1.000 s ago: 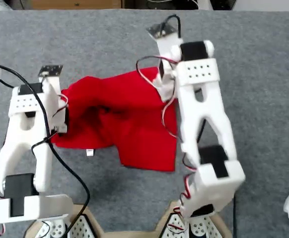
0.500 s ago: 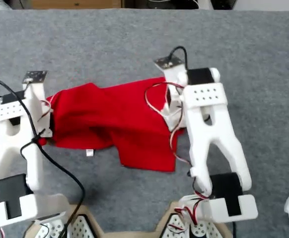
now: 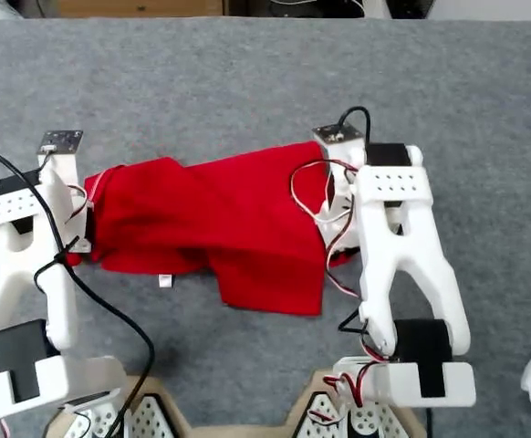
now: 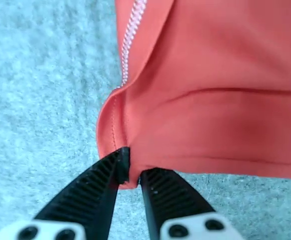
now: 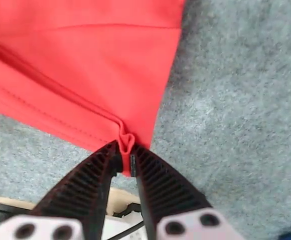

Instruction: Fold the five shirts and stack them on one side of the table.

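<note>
My left pincer (image 4: 130,169) was pressed together on a small pleat of red cloth at the left edge of the red shirt (image 3: 211,219), the black ridged fingers nipping the hem just above the grey table (image 3: 247,73). My right pincer (image 5: 125,155) was likewise closed, pinching a puckered corner of the same shirt at its right edge. Between the two grips the shirt lay in the middle of the table, drawn out sideways and partly doubled over itself, with one flap hanging toward the near side, right of centre. Its long axis ran left to right, the right end sitting a little farther away than the left. A white stitched seam (image 4: 131,37) ran along the cloth near my left grip, but I could not tell which end was the collar. I judged this to be the spreading step on one shirt, with no fold finished and no stack begun. The next move seemed to call for both pincers travelling together, keeping the cloth taut, so the fold would land flat and square
</note>
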Action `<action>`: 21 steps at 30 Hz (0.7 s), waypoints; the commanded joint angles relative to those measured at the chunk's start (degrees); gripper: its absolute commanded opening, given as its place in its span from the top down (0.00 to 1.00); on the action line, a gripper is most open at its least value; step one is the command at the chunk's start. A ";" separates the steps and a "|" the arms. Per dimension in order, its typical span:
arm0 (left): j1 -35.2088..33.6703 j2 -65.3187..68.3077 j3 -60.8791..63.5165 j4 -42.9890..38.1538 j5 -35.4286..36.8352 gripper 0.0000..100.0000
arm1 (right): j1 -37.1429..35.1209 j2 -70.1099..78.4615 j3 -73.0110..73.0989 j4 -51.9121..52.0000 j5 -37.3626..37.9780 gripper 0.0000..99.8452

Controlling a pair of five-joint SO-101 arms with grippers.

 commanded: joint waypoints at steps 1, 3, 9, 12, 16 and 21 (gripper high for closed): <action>-2.99 0.40 -0.79 -0.09 -3.08 0.98 | 1.54 -2.77 1.01 -0.79 0.09 1.00; -5.27 1.36 -1.67 0.97 -4.22 0.98 | 1.54 -3.03 1.98 -0.70 0.09 1.00; -5.19 1.54 -1.85 7.21 -7.12 0.98 | 1.27 -3.12 3.03 -0.62 0.09 1.00; -3.87 1.54 -1.76 7.21 -7.03 0.98 | 1.27 -3.12 3.03 -0.44 0.09 1.00; -0.26 1.63 -0.44 7.12 -6.95 0.98 | 1.27 -2.86 3.74 -0.79 0.09 1.00; 2.55 1.63 0.97 5.10 -5.54 0.98 | 1.54 -3.74 3.82 -3.16 1.32 0.92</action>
